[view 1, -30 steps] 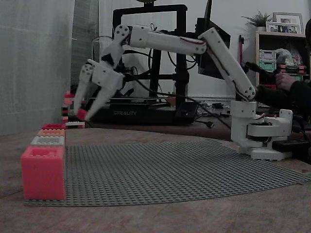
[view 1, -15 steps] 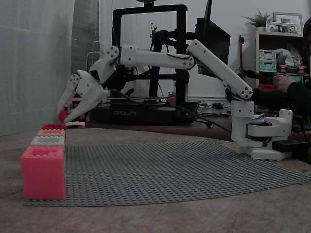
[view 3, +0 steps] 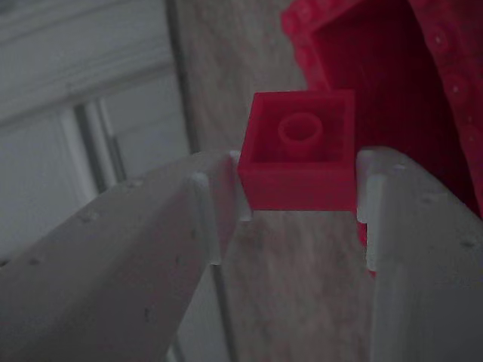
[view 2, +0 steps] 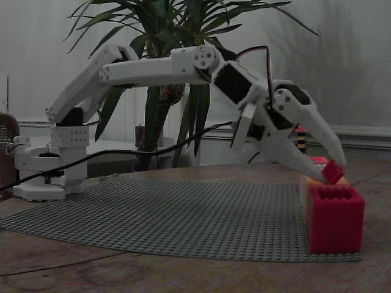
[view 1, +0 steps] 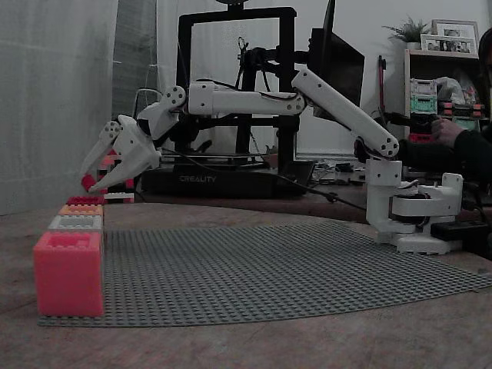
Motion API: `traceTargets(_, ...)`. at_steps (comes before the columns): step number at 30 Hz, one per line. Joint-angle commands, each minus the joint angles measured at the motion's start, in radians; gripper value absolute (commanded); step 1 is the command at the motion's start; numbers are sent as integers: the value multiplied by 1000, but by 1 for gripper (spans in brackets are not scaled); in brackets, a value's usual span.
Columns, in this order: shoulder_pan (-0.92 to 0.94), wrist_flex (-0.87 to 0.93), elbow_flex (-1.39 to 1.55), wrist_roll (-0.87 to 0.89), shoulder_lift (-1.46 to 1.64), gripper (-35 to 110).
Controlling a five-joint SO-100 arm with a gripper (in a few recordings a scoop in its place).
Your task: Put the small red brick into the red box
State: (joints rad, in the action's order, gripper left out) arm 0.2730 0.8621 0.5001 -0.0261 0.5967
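The white plastic gripper (view 3: 299,219) pinches the brick (view 3: 299,151) between its two tapered fingertips, gripping it by opposite sides; the wrist view shows the brick's hollow underside with a round tube in the middle. The box (view 3: 392,83) lies just beyond and to the right of the brick in that view, its rim studded and its cavity deep and dark crimson. In a fixed view the gripper (view 1: 91,184) hangs low at the far left end of a row of boxes, the brick (view 1: 88,182) above the farthest, low red one (view 1: 84,200). The row stands on the left edge of a grey studded baseplate (view 1: 269,269), with a smooth-walled pink box (view 1: 68,273) nearest that camera. In another fixed view the brick (view 2: 333,172) sits just above and behind a red square box (view 2: 335,218).
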Motion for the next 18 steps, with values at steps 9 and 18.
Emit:
traceTargets(9, 5, -20, 44, 6, 170, 10)
traceTargets(18, -46, -5, 495, 15, 738, 0)
